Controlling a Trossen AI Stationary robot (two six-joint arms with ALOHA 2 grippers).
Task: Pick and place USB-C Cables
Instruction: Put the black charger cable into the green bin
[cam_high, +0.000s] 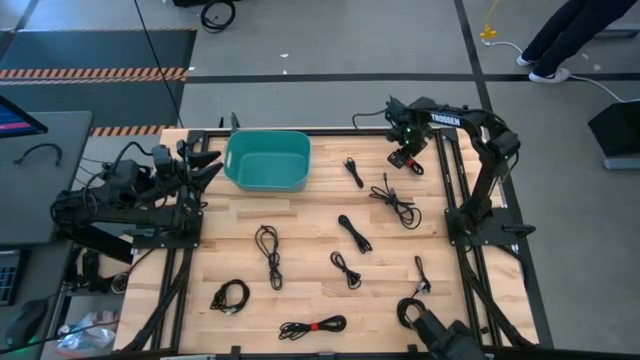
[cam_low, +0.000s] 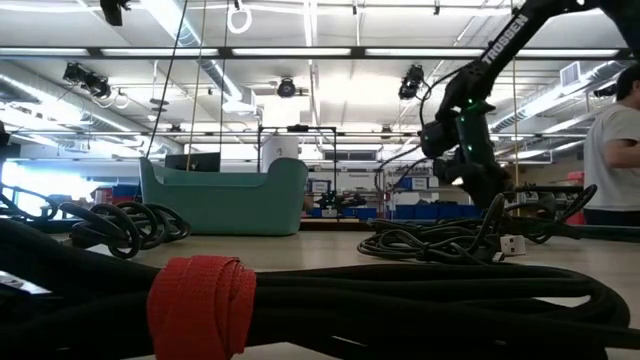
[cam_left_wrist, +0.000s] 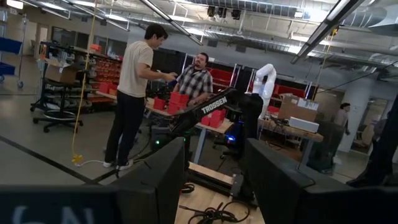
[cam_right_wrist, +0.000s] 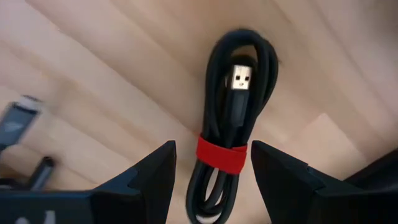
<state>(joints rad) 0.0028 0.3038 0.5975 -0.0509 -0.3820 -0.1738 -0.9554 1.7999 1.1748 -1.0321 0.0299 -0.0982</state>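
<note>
Several thin black USB-C cables lie coiled on the wooden table (cam_high: 300, 215), among them one (cam_high: 353, 233) at mid-table and one with a red tie (cam_high: 312, 326) near the front edge. At the far right my right gripper (cam_high: 405, 158) points down, open, over a cable bundle (cam_right_wrist: 236, 93) bound with a red tie (cam_right_wrist: 221, 154). Its two fingers (cam_right_wrist: 149, 180) stand on either side of the bundle near the tie, without touching. The bundle lies flat on the wood. My left gripper (cam_left_wrist: 214, 186) waits open at the table's left edge, raised, pointing across the table.
A teal bin (cam_high: 266, 160) stands at the far edge, left of centre. More cables (cam_high: 395, 200) (cam_high: 353, 171) lie close to the right gripper. Another plug end (cam_right_wrist: 18, 121) lies beside the bundle. People stand in the room beyond the table (cam_left_wrist: 134, 93).
</note>
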